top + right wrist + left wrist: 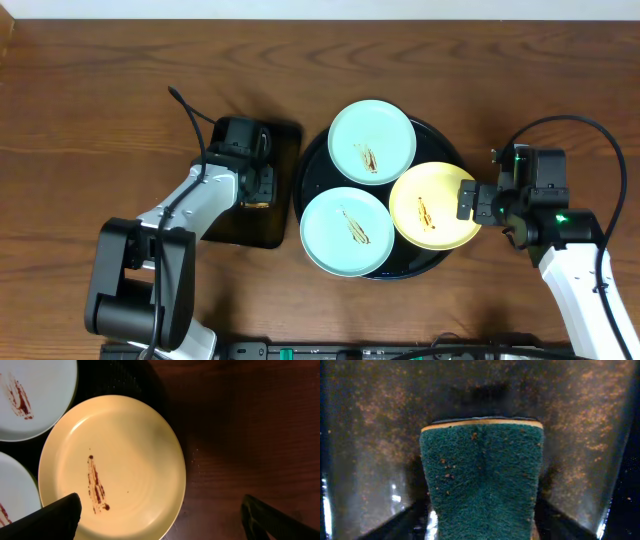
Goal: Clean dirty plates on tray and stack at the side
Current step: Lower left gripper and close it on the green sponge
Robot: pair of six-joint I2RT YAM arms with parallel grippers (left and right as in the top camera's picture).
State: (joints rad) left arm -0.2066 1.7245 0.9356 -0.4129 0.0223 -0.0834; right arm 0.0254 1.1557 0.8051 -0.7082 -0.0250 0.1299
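Three round glossy plates lie flat on the round black tray (308, 170) in the middle of the wooden table (100, 80): one mint-green plate (371, 141) at the far side, a second mint-green plate (347, 230) at the near side, and the yellow plate (435, 206) to the right, its rim lying over the tray's right edge. Each has a thin brown smear at its centre. The three sit close together, and the yellow plate's rim seems to overlap its green neighbour slightly, though from overhead we cannot be sure. Left of the round tray, just beside it, sits a smaller rectangular black tray (290, 135); its floor is speckled with brown crumbs in the left wrist view. The left gripper (258, 183) hangs over that tray, and its fingers are opening around a sponge (482, 480), which stands upright with its dark green scouring face toward the camera and a tan layer along the top edge. The right gripper (470, 200) has its fingers spread wide, one finger over the yellow plate's rim and the other over bare wood. Being round, the plates point no way in particular; the smears run lengthwise roughly from the far side of the table to the near side, slanting slightly to the right.
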